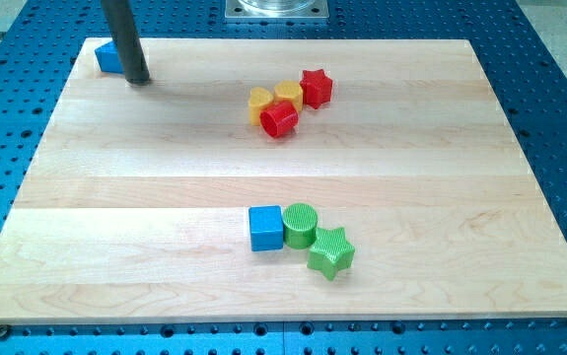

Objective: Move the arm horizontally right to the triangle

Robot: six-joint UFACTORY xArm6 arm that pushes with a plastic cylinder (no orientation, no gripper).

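Hiding only the right part of a small blue block (108, 57), the dark rod's tip (138, 81) rests on the pale wooden board (115, 217) near the view's top left corner. It has no jaws and holds nothing. The blue block by the rod looks like a triangle.

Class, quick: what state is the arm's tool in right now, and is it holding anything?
Tool: a plain rod that cannot open, close or hold. My tip rests on the board, touching the blue block's right side.
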